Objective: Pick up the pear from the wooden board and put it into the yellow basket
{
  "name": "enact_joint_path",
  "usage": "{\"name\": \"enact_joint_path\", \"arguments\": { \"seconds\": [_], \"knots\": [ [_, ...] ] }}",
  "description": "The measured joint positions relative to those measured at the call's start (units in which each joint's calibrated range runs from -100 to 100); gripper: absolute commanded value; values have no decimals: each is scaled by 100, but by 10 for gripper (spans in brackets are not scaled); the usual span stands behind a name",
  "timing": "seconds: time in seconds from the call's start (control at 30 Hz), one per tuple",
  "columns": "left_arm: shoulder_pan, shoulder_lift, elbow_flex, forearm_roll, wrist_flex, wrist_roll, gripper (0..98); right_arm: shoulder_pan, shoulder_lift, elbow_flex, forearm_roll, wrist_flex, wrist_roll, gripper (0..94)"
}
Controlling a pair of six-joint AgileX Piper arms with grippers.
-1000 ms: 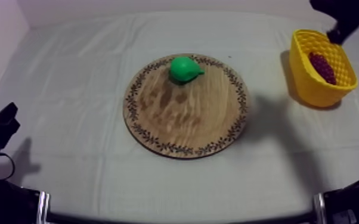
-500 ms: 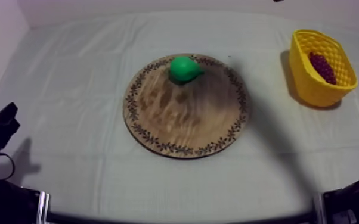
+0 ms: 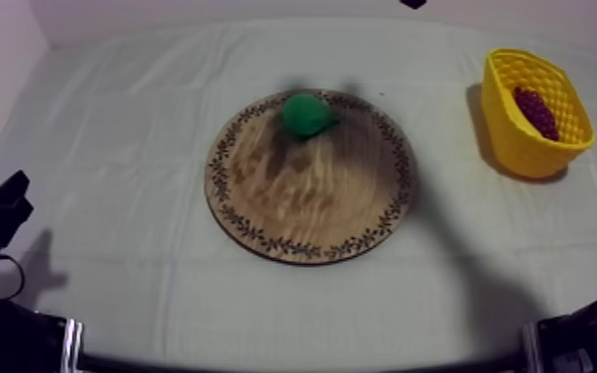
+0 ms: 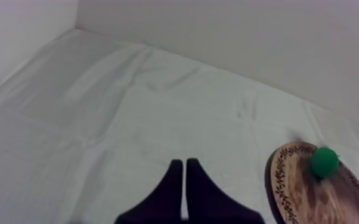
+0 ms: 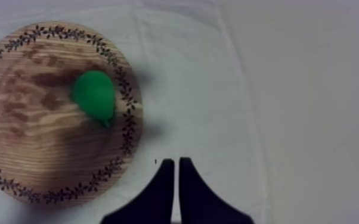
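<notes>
Cloth (image 3: 114, 149), R side: basket (image 3: 521, 149) w/ grapes (image 3: 536, 111)

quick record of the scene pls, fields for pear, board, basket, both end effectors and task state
pear: green, lying on the wooden board near its far rim
wooden board: mid table, nothing on it but the pear
yellow basket: at the table's right, bunch of grapes inside
left end effector: shut on nothing, over the cloth, away from the board
right end effector: shut on nothing, over the cloth just off the board's rim, apart from the pear
task state: pear not yet picked up
</notes>
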Motion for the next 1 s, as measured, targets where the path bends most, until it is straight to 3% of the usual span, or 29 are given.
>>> {"name": "enact_joint_path", "arguments": {
  "seconds": [0.33,0.63,1.0],
  "knots": [
    [0,0,0,0,0,0,1,-253,796,-668,337,1009,-21,8],
    [0,0,0,0,0,0,1,-379,1486,-1320,429,1783,-146,8],
    [0,0,0,0,0,0,1,-605,2085,-1924,536,2242,-364,43]
  ]
}}
